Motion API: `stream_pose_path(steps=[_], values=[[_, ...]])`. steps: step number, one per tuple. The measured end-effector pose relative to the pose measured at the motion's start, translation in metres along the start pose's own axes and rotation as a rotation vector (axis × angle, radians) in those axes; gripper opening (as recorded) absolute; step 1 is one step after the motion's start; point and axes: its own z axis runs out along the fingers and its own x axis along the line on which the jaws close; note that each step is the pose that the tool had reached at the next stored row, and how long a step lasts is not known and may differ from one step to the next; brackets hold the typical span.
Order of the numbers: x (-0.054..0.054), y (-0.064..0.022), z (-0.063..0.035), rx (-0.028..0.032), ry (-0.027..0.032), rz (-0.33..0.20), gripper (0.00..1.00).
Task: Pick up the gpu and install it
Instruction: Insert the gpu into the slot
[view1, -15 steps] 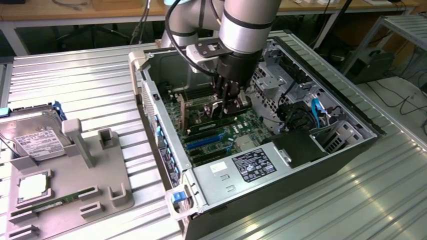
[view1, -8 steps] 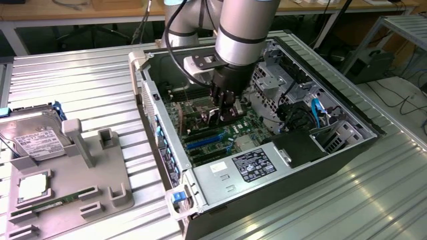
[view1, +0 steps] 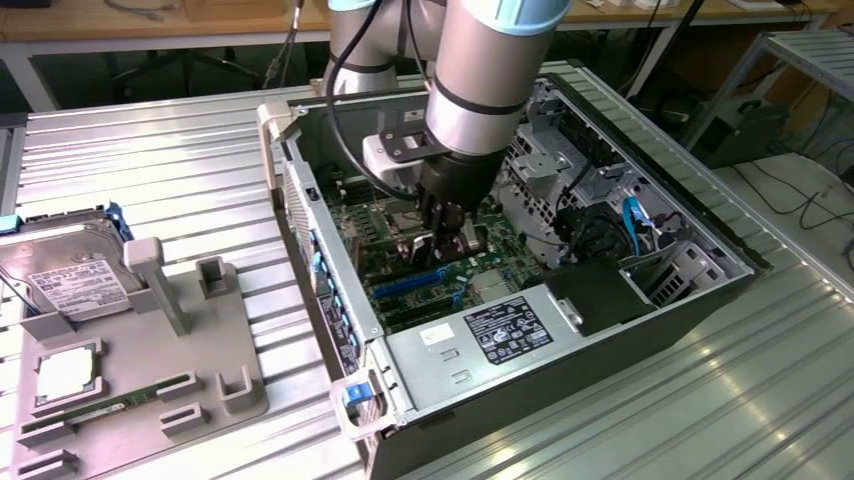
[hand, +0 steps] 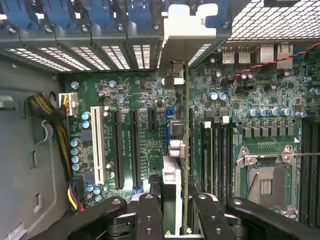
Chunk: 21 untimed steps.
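The arm (view1: 487, 70) reaches down into the open computer case (view1: 694, 262) lying on the desk (view1: 160, 170), and the jaws are closed partway on the gpu (hand: 171, 182). In the wrist view, the black fingers (hand: 150, 215) sit on either side of the card, which is seen edge-on. The card hangs straight below the jaws, over the motherboard (hand: 125, 90). Its long axis runs parallel to the long black expansion slots (hand: 134, 150). Its silver bracket (hand: 176, 75) points toward the case's vented rear wall (hand: 90, 57). The card's edge lies between those slots and the memory slots beside the processor socket (hand: 265, 182). Whether it lines up over a slot or already touches one I cannot tell. At the exterior view's left, a hard drive (view1: 74, 280) and a memory stick (view1: 114, 408) rest on a grey holder, well apart from the case.
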Motion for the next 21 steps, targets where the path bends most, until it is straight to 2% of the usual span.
stream_pose_path(steps=[8, 16, 21], values=[[0.005, 0.0014, 0.0014, 0.0001, -0.0002, 0.0, 0.29], [0.006, 0.0027, 0.0126, 0.0, -0.0002, 0.0, 0.29], [0.006, 0.0066, 0.0152, 0.0, -0.0002, 0.0, 0.29]])
